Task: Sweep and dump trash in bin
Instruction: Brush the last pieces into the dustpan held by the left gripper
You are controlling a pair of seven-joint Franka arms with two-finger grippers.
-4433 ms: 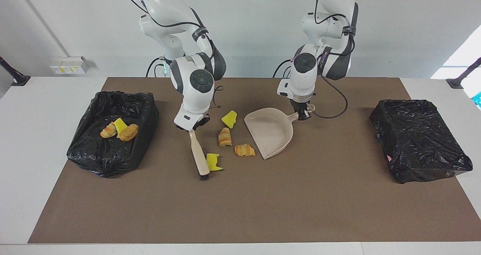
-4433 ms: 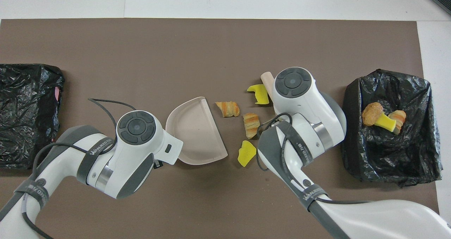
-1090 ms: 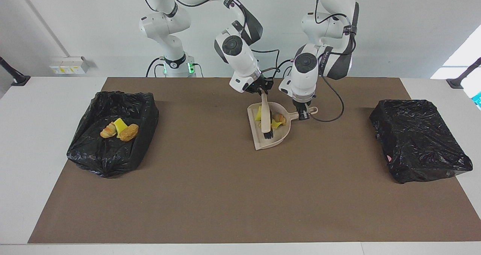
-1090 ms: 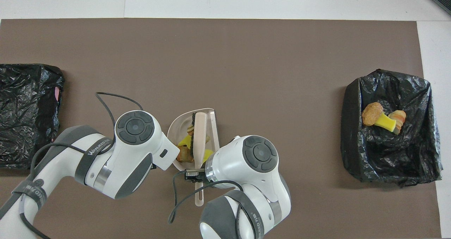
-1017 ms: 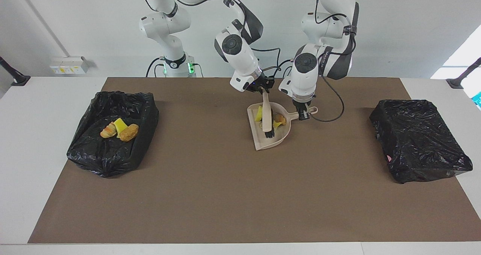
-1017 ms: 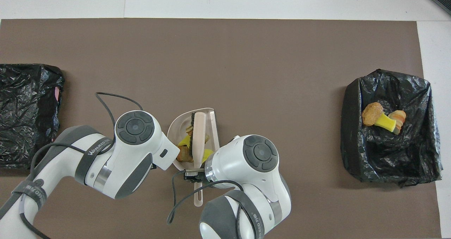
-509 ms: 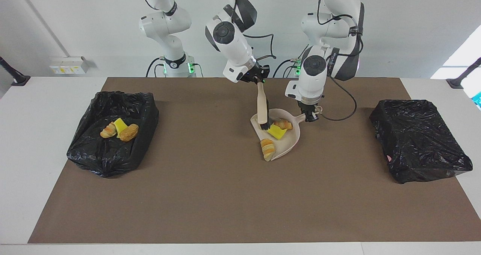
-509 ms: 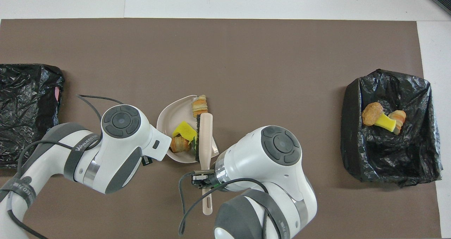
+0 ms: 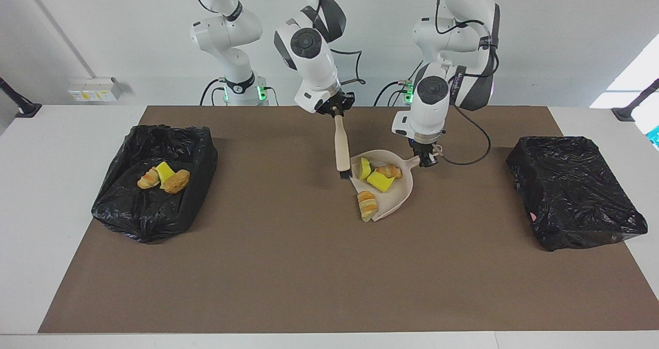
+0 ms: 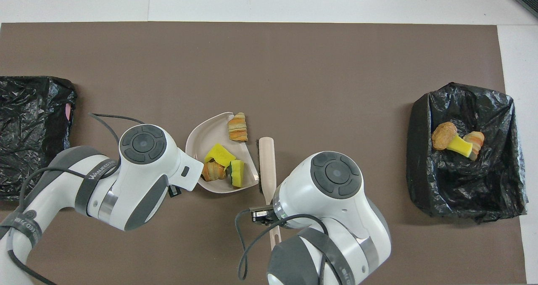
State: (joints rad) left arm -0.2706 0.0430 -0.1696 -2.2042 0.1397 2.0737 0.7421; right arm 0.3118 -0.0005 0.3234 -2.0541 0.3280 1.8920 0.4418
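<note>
The beige dustpan (image 9: 399,192) sits mid-table, and my left gripper (image 9: 425,159) is shut on its handle. In the pan lie a green-backed sponge chunk (image 9: 364,168), a croissant piece (image 9: 388,171) and a yellow sponge chunk (image 9: 380,181). A second croissant piece (image 9: 367,205) rests at the pan's open lip. My right gripper (image 9: 335,113) is shut on the beige brush (image 9: 340,148), which hangs bristles-down just beside the pan, toward the right arm's end. The overhead view shows the dustpan (image 10: 204,138), the brush (image 10: 267,159) and the lip croissant (image 10: 237,126).
A black-bagged bin (image 9: 154,210) stands at the right arm's end of the brown mat and holds croissant and sponge bits (image 9: 163,176). Another black-bagged bin (image 9: 571,189) stands at the left arm's end. In the overhead view both wrists cover their fingers.
The right gripper has lifted the brush out of the dustpan and swung it toward the right arm's end. The pan shifted a little, and one croissant piece slid to its lip.
</note>
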